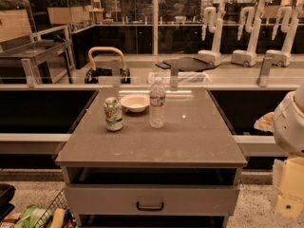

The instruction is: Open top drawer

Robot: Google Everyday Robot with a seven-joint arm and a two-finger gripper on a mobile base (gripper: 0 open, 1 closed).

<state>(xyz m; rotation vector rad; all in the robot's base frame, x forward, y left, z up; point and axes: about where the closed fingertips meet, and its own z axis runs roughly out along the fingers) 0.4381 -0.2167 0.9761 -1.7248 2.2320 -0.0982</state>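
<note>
the wide, shallow light-grey top drawer (pixel 109 201) sits shut below the grey stone countertop (pixel 190 137). the pale gripper (pixel 288 194) hangs well right of its small black bar handle (pixel 150 206), spread not discernible. a slanted approach could miss; a jerk might topple the 1 clear plastic water bottle (pixel 157 103).

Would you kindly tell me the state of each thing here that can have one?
top drawer: shut
soda can: upright
water bottle: upright, capped
white bowl: right way up, looks empty
end effector: low at the right edge, off the drawer
</note>
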